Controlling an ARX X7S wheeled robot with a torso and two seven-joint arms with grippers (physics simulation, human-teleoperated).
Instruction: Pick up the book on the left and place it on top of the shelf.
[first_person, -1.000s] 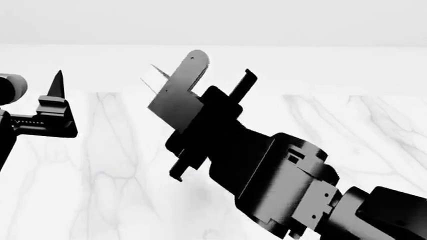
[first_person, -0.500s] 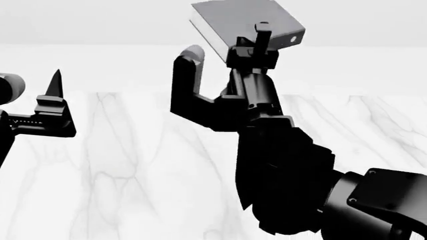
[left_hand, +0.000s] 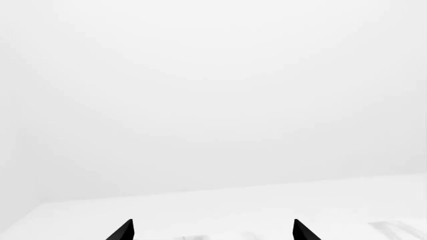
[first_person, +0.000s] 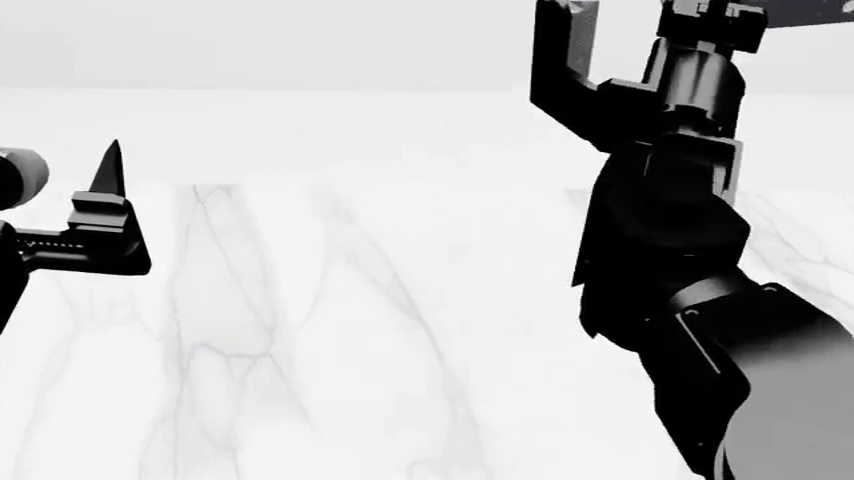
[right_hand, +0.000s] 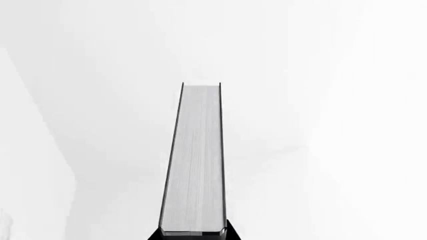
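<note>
Carry step: the right gripper (right_hand: 193, 235) clamps the book (right_hand: 193, 165) aloft (shelf unseen), left gripper (left_hand: 212, 231) spread, next finding the shelf.

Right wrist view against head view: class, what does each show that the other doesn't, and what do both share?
Only the right wrist view shows the book's white page edges between its dark covers, clamped in the right gripper. Only the head view shows the marbled table, the open left gripper and the raised right arm. Both share the right gripper and the pale background.
</note>
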